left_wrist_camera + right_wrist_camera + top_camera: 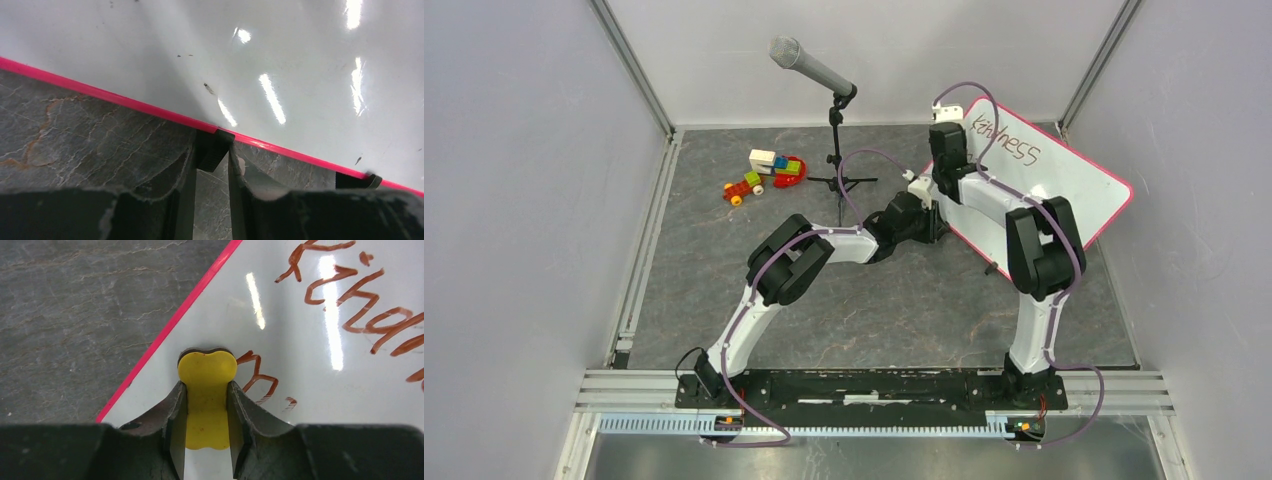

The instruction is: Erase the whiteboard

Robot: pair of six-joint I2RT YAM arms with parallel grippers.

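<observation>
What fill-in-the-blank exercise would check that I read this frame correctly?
1. The right gripper holds a ____ eraser on the whiteboard.
2. The thing on the tripod is a ____.
3. In the top view, the toy lies to the ____ of the tripod.
Missing words: yellow; microphone; left.
</observation>
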